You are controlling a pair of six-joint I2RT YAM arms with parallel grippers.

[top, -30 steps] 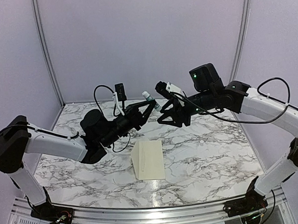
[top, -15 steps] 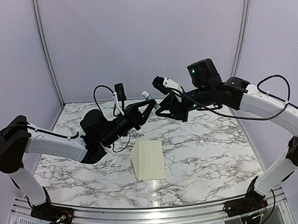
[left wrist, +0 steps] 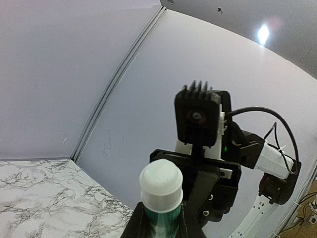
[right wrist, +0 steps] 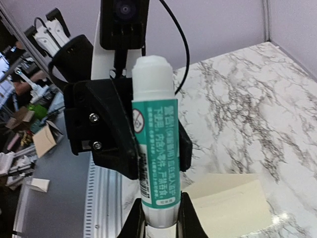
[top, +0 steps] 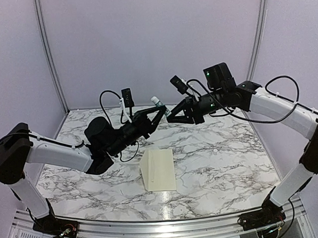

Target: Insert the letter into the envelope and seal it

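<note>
A small white-and-green glue tube [top: 157, 104] is held up in the air between both arms, cap up. My left gripper [top: 158, 112] is shut on its green body; the white cap [left wrist: 159, 181] sticks out above the fingers. My right gripper [top: 170, 116] is shut on the tube's white lower end [right wrist: 159, 218], facing the left gripper. The cream envelope [top: 160, 169] lies flat on the marble table below, with one edge raised at its left; it also shows in the right wrist view [right wrist: 233, 206]. No separate white letter is in view.
The marble table [top: 225, 163] has purple walls behind and at both sides, with metal corner posts [top: 49, 55]. A metal rail [top: 154, 228] runs along the near edge by the arm bases.
My right gripper has turned toward the left gripper and closed on the tube's lower end. The left arm and the envelope have not moved.
</note>
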